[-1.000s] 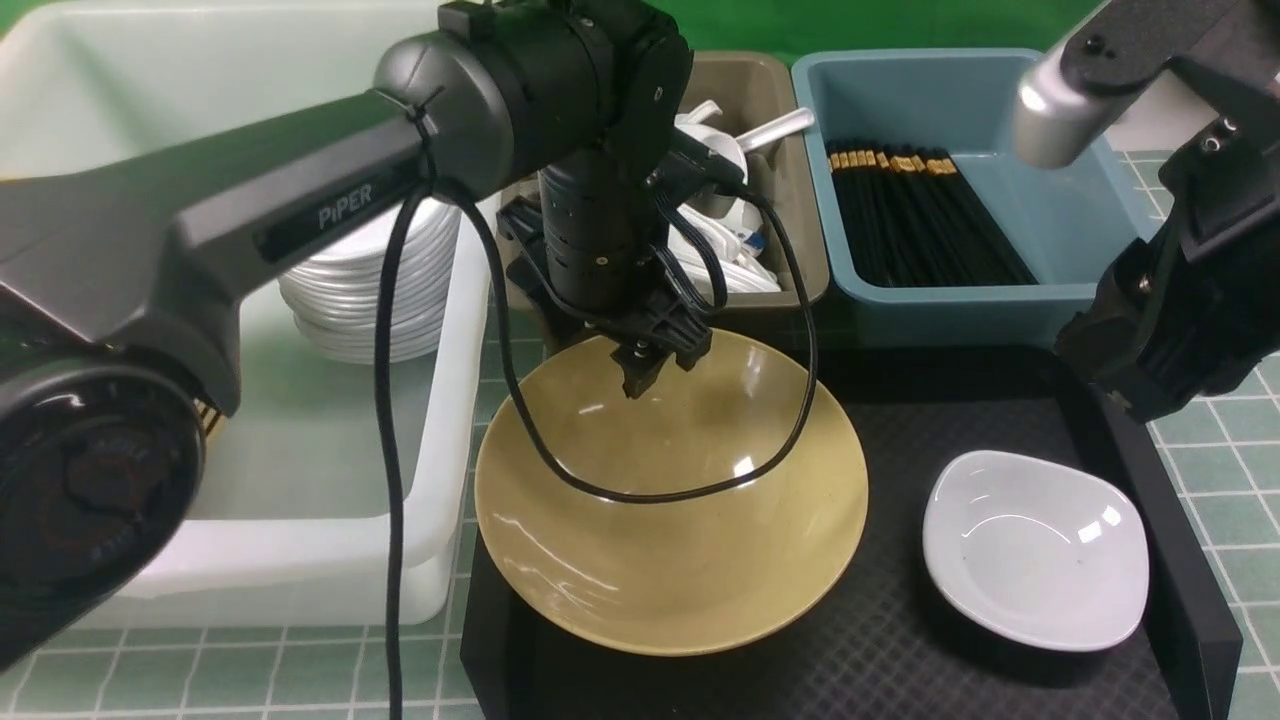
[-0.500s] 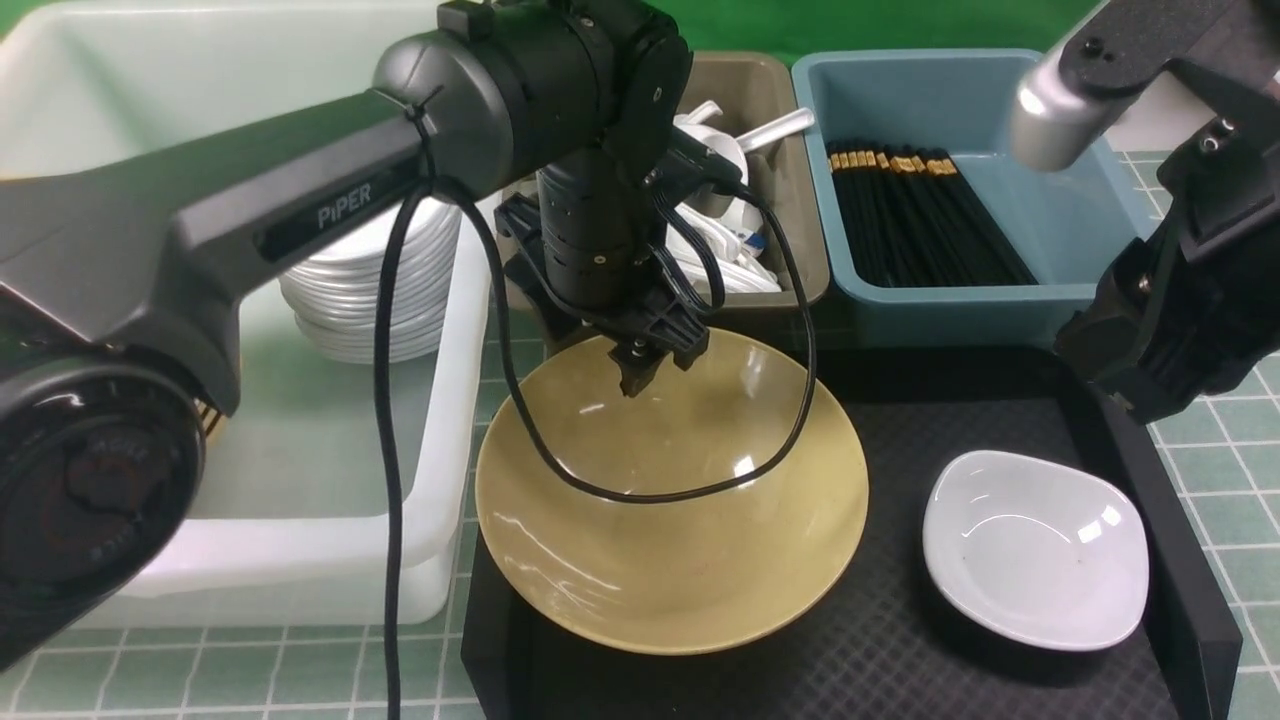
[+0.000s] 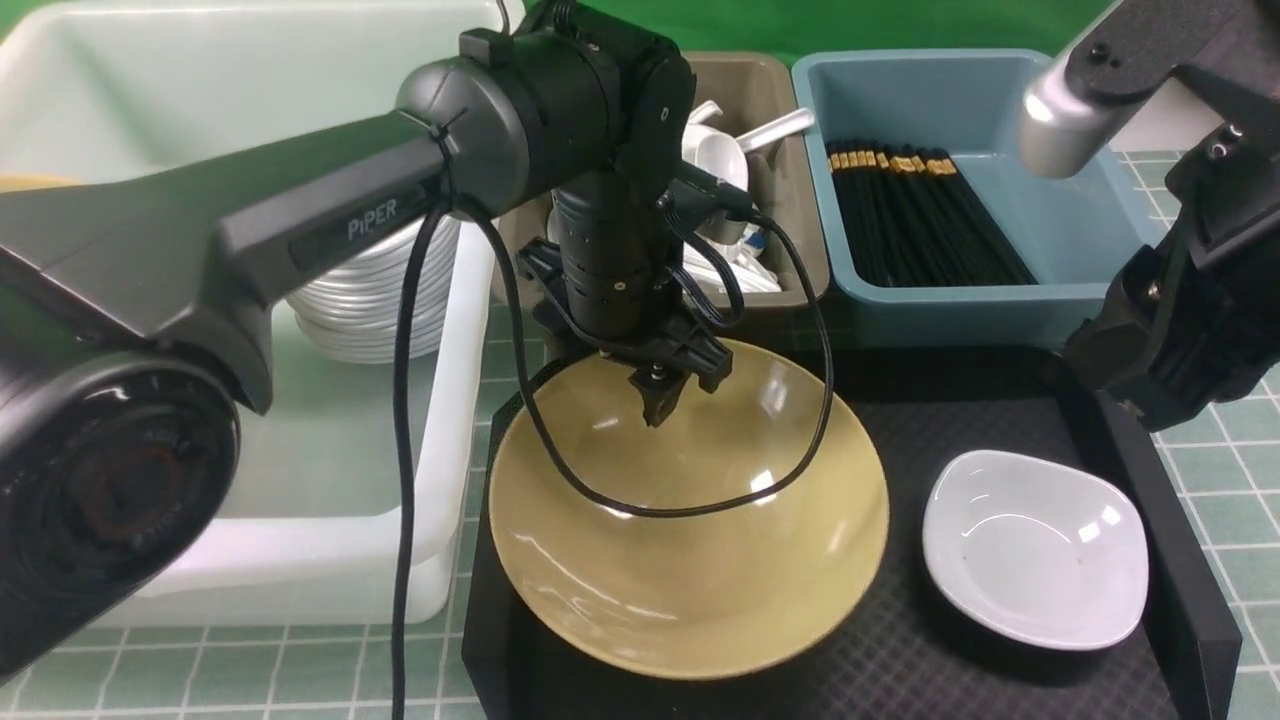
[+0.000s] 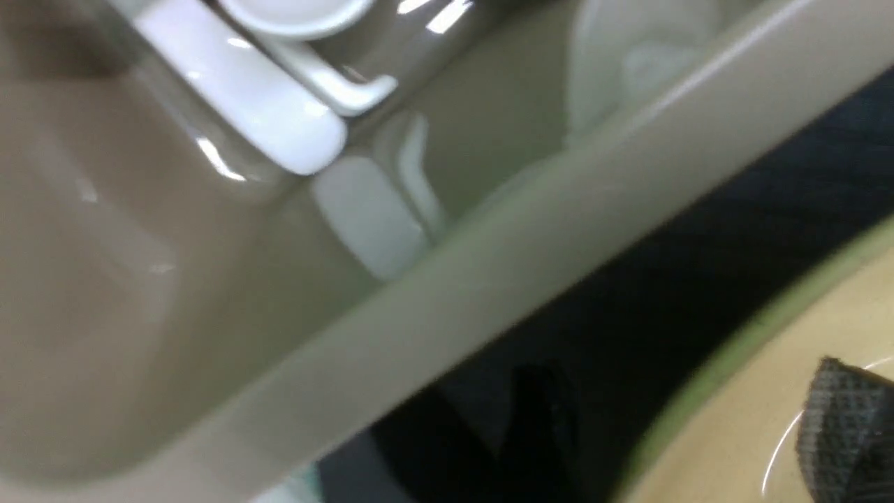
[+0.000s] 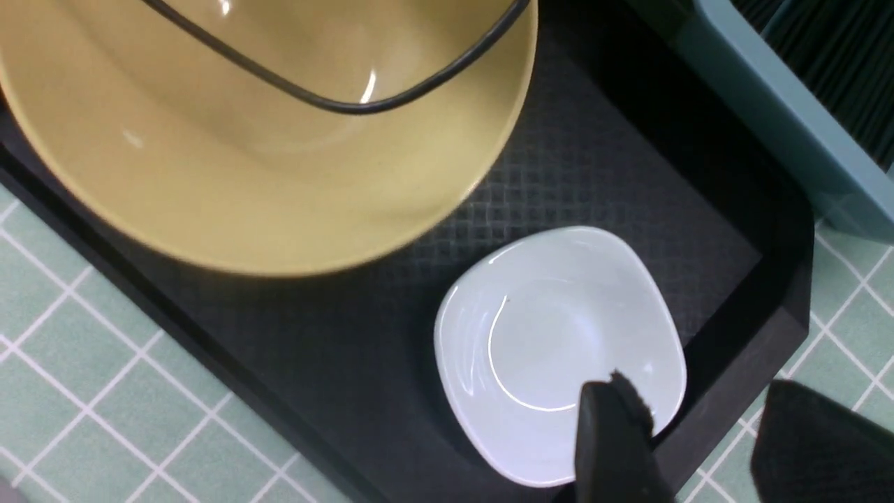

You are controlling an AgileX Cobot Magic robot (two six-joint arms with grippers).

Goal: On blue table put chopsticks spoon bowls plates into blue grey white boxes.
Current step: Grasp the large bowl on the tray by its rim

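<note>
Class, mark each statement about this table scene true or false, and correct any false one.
1. The black chopsticks lie in the blue plastic box. True.
2. The left pincer grips the rim of the large yellow-green bowl. True.
3. The white ceramic spoons lie in that blue box. False: they are in the grey-brown plastic box.
4. The small white squarish dish sits inside the bowl. False: it lies beside the bowl, on the black tray.
5. The right pincer holds a chopstick. False: it is open and empty.
</note>
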